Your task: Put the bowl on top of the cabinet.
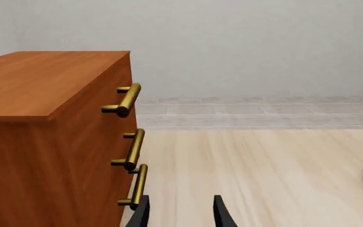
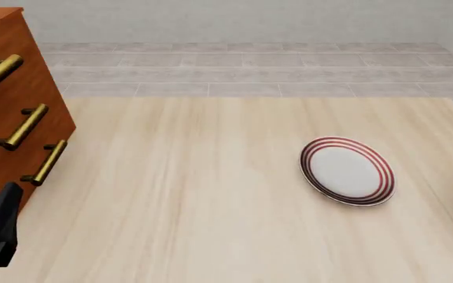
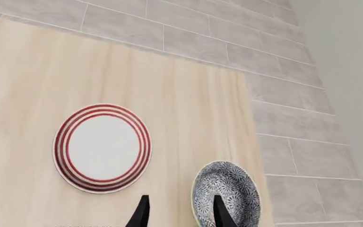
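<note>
Two grippers, left and right, stand spread, holding nothing. Right of the red-ringed white plate sits the grey-and-white speckled ceramic bowl; well left, the reddish-brown wooden cabinet.

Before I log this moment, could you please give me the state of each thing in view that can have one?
bowl: upright on the table, near its edge, ungrasped.
plate: flat on the table, nothing on it.
cabinet: drawers shut, nothing on top.
left gripper: open, holding nothing.
right gripper: open, above the bowl's rim.
</note>
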Controlling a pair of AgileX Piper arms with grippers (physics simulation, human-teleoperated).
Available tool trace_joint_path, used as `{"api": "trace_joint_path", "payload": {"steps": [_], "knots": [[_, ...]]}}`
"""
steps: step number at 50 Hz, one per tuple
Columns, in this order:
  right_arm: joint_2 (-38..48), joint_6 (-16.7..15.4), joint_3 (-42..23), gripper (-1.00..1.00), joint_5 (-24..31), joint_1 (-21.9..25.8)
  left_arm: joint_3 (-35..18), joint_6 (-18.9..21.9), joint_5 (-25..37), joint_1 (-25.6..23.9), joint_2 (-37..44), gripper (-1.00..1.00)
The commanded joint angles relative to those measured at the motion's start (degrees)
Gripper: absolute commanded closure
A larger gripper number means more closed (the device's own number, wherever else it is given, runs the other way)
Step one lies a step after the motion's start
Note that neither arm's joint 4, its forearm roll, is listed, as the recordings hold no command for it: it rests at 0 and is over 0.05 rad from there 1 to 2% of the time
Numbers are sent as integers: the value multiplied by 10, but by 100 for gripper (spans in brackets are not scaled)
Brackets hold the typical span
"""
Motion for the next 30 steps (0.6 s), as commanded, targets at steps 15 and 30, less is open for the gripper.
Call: {"api": "trace_joint_path", "payload": {"steps": [15, 30], "knots": [[92, -50, 53, -100, -78, -57, 0, 0, 1, 0, -1, -100], [143, -59, 92, -100, -140, -79, -1, 0, 2, 0, -1, -100]]}}
